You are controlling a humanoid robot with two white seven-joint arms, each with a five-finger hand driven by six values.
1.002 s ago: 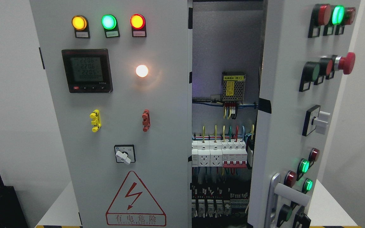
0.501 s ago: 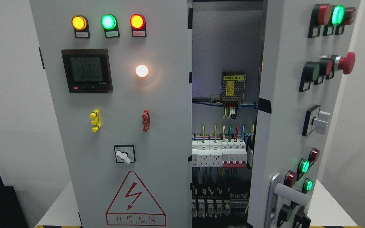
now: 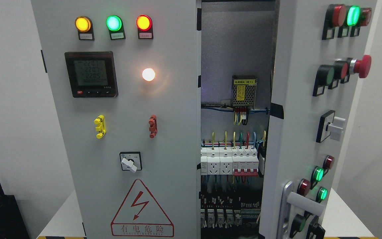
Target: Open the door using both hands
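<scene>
A: Nothing in view has moved since a second ago; the right door [image 3: 297, 109] stands ajar, handle [image 3: 302, 202] at lower right.
B: Hands? Unseen, state unknown. A blind reach might strike the emergency button [image 3: 361, 66].

Single head cam, close, facing the cabinet [image 3: 118, 132] front-on, slightly downward; open right door [image 3: 297, 126] fills frame right.

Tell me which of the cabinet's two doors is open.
The right door, swung outward so the wiring shows; the left door with the meter stays shut.
</scene>
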